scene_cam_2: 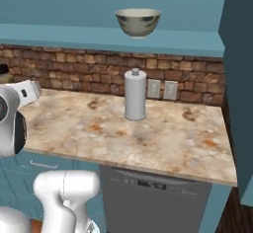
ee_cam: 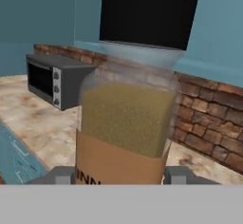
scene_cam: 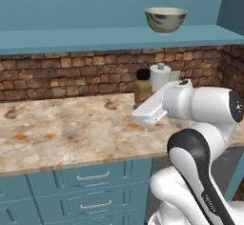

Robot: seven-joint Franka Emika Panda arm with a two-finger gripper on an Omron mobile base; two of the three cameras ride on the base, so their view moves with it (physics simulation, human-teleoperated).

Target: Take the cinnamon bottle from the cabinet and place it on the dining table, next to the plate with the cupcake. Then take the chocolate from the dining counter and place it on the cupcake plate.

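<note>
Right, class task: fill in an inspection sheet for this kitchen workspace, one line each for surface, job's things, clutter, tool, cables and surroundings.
Surface: beige marble counter with orange blotches.
Job's things: cinnamon bottle, black cap, tan powder, label band, upright between the tool's fingertips; in the left base view it stands beyond the hand.
Clutter: paper towel roll upright on the counter; patterned bowl on the teal shelf; toaster oven on the counter.
Tool: tool closed on the bottle.
Cables: nothing seen.
Surroundings: brick backsplash, wall outlets, teal drawers.
</note>
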